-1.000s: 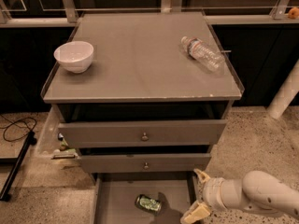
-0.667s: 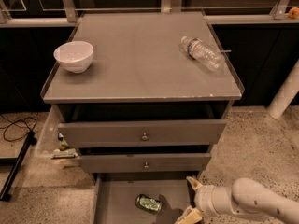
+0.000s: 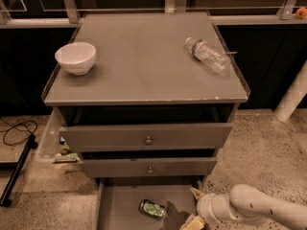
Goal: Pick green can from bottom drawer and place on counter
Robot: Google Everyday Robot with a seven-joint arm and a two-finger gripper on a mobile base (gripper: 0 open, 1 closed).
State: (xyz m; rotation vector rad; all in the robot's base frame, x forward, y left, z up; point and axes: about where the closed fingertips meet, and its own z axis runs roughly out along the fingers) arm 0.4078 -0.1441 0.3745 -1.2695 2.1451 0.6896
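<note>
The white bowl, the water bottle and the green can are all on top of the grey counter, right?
Not quite. The camera view shows the white bowl and the water bottle on the counter, but the green can lies down in the open bottom drawer. The gripper, open, is down there beside the can.

You have the shiny green can (image 3: 152, 209), mottled with pale flecks, on the plain grey floor of the bottom drawer (image 3: 120, 206). Just right of it, at the near right, is the gripper (image 3: 194, 208), its tan fingers spread apart on a cream-white arm (image 3: 261, 207). The counter (image 3: 144, 71) is the same flat grey, with a white bowl (image 3: 76, 57) at the left and a clear bottle (image 3: 207, 55) at the far right, over speckled beige flooring (image 3: 261, 152).
</note>
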